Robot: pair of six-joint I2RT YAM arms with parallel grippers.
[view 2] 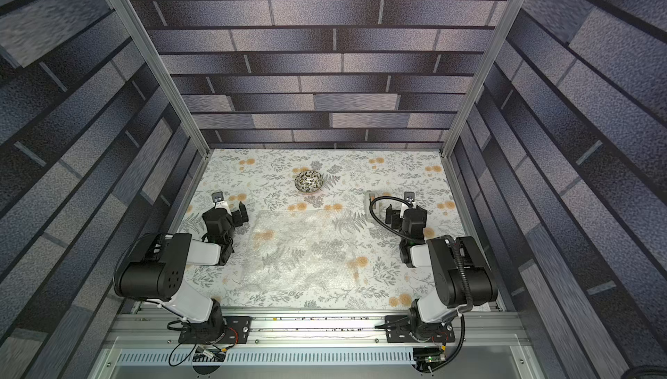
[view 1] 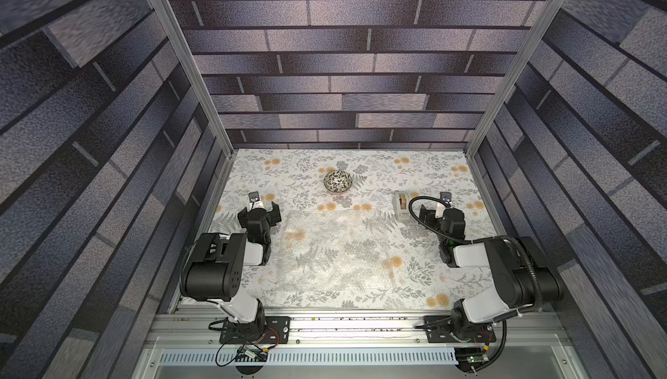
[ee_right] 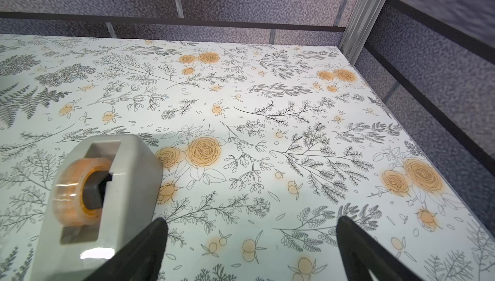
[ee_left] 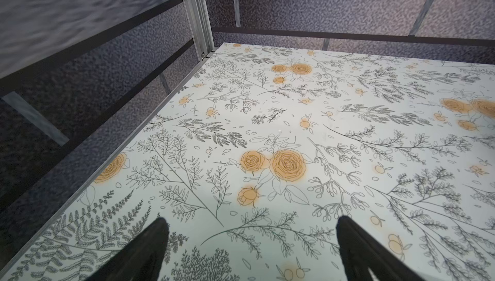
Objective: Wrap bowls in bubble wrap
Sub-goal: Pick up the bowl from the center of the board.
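While nothing is held, both top views list: bowl [view 1: 338, 181] [view 2: 309, 181], small, round, glazed and leaf-speckled, on the table [view 1: 433, 178] at the far middle, apart from the bubble wrap [view 1: 335, 251] [view 2: 303, 251], a wide translucent sheet lying flat between the arms. Judged: bowl stiff, breakable, slick, best taken by the rim; wrap light and limp, best pinched at an edge.
Left wrist: left fingers [ee_left: 150, 247] spread wide, empty, over the floral table.
Right wrist: right fingers [ee_right: 356, 245] spread wide, empty; grey tape dispenser [ee_right: 101, 186] just beside.
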